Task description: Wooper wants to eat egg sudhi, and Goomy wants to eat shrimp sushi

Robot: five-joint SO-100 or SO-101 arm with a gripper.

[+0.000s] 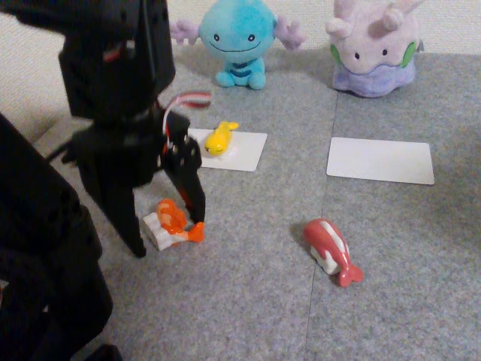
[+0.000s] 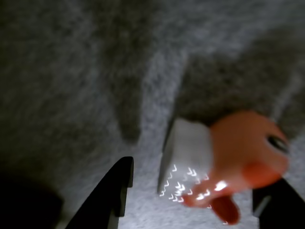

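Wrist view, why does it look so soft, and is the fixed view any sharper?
Wrist view: the orange shrimp toy is too close, so it blurs, with small glare specks on its white base. Fixed view: sharper, evenly lit, though the dark arm in front is out of focus.

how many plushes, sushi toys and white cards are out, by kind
Plushes: 2, Wooper and Goomy
Sushi toys: 3, egg sushi, shrimp sushi, red-and-white sushi
White cards: 2, one under the egg sushi, one bare
Total: 7
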